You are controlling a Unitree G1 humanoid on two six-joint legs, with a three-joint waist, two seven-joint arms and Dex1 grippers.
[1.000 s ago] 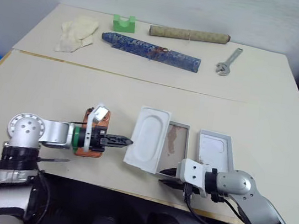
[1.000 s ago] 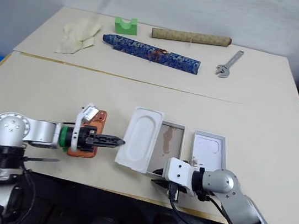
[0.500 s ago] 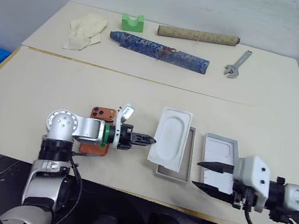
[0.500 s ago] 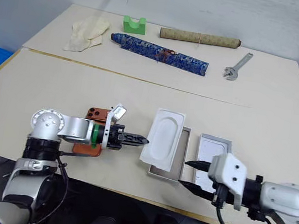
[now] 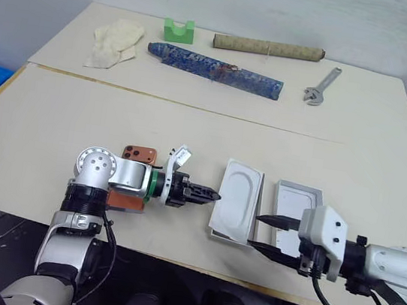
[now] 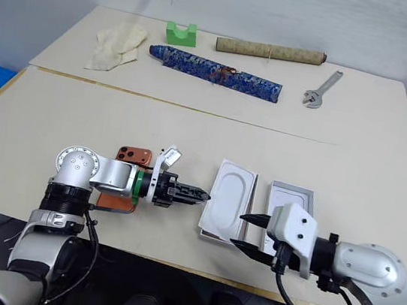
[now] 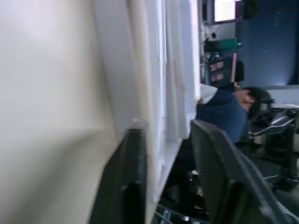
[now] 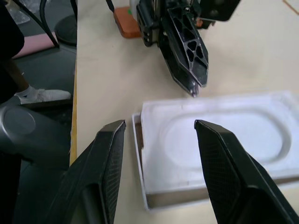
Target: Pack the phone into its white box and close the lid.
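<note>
- Your white box (image 5: 216,233) sits near the table's (image 5: 65,110) front edge, almost wholly covered by the white insert (image 5: 236,209) lying across it; you cannot tell what is inside.
- The lid (image 5: 295,215) lies open side up just right of it, nothing in it.
- The phone (image 5: 131,178) is orange-copper, lens cluster at its far corner, flat under your left arm.
- Left gripper (image 5: 214,196): fingers parted at the insert's edge, whether touching is unclear.
- Right gripper (image 5: 262,231): fingers spread, holding nothing.
</note>
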